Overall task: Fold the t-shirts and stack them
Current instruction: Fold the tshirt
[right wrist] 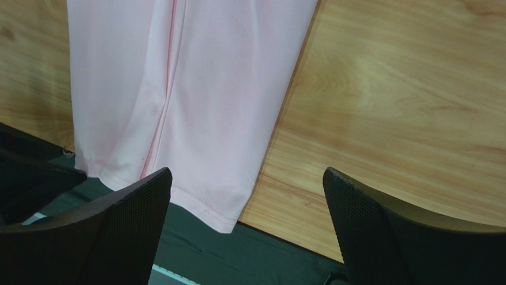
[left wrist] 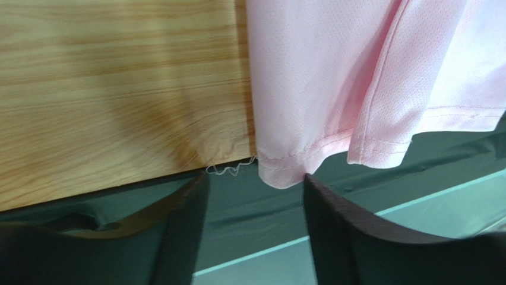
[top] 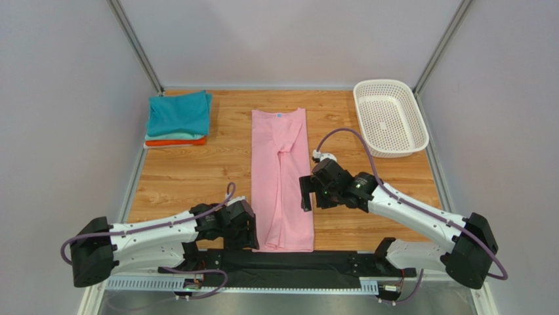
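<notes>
Basket: white perforated basket (top: 392,152) at the far right corner of the bench (top: 184,184); its holed floor and walls show in full.
Stack: four folded t-shirts at the far left corner, teal t-shirt (top: 178,115) on top, pale mint t-shirt (top: 174,136) under it, orange t-shirt (top: 176,142) below that, whitish t-shirt at the bottom.
Pink t-shirt (top: 279,177): folded lengthwise into a long narrow strip down the middle of the bench, neck label (top: 279,115) at the far end. A fold ridge runs along its length. The stitched hem overhangs the near edge onto the dark strip (top: 282,262).
Left gripper (left wrist: 255,184): at the near edge, jaws apart, near left hem corner just beyond the gap; nothing pinched.
Right gripper (right wrist: 246,178): above the bench beside the pink t-shirt's right edge, jaws wide apart, holding nothing.
</notes>
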